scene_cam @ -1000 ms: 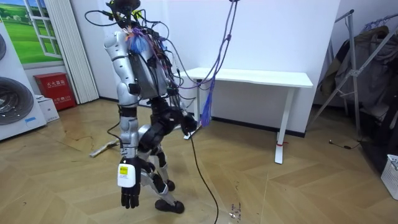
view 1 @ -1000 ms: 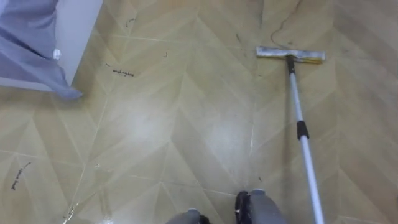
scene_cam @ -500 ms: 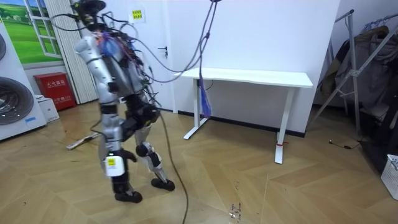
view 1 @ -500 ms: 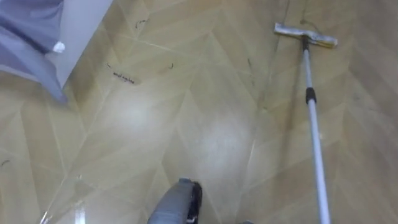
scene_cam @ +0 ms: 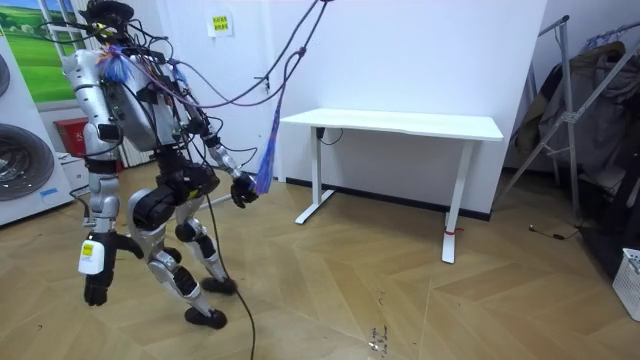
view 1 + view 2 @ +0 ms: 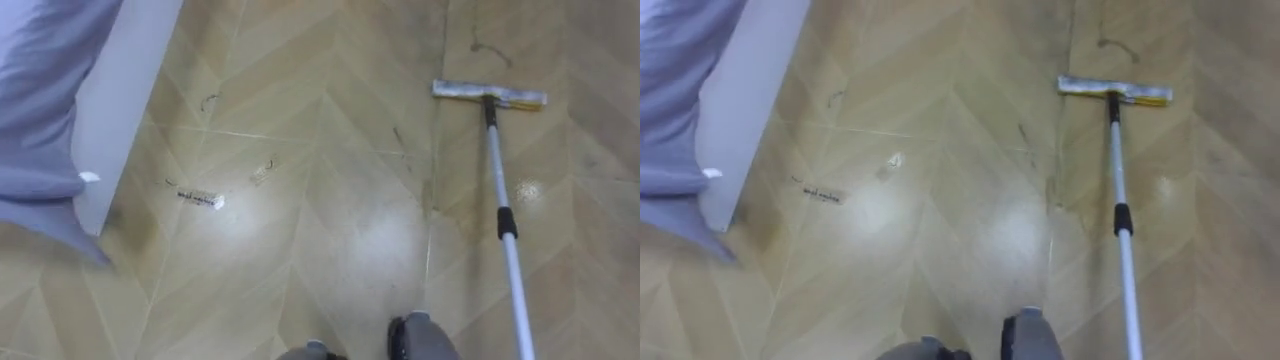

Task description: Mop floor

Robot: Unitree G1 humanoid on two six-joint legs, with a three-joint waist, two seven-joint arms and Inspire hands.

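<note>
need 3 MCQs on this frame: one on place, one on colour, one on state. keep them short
1. Where is the mop head in the left eye view?
A. lower left
B. upper right
C. dead centre

2. What colour is the table in the room view?
A. white
B. black
C. red

3. How does the mop head meet the floor?
A. lifted clear of it
B. tipped up on one end
C. flat on it

Answers:
1 B: it lies at the upper right, with its pole running down to the lower right.
2 A: both the top and the legs are white.
3 C: its whole length rests on the boards.
</note>
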